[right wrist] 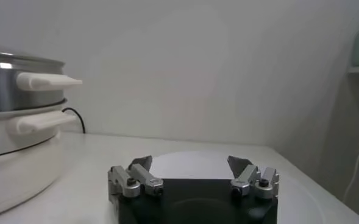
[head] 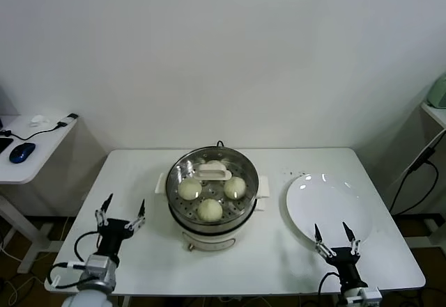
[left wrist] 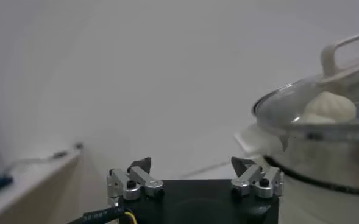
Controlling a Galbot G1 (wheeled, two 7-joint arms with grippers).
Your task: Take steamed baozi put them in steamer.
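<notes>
Surface: white rectangular table (head: 139,251) — long axis runs across the robot's front; plain matte top.
Room: blank white wall behind; a side desk (head: 28,164) stands left of the table, carrying a blue mouse (head: 21,152) and a cable. A black power cord hangs past the table's right end.
Steamer: round steel steamer (head: 212,213) on a white base, at the table's middle, side handles pointing left and right. No long axis to the pot itself — it is circular, standing upright.
Lid: glass lid (head: 245,166) sits on the steamer; its white bar handle (head: 212,174) runs left to right.
Baozi: steamed baozi (head: 210,209) lie inside the steamer under the lid — three seen plainly, left, right and near side; a fourth at the far side is mostly hidden by the handle. Round, no clear pointing direction. In the left wrist view one bun shows through the glass.
Plate: white plate (head: 327,206) just right of the steamer, apart from it, bare.
Left gripper: left gripper (head: 120,213) hovers left of the steamer, near the table's front edge; fingers spread wide, holding nothing, touching nothing.
Right gripper: right gripper (head: 334,236) hovers right of the steamer over the plate's near rim; fingers wide apart, nothing between them.
</notes>
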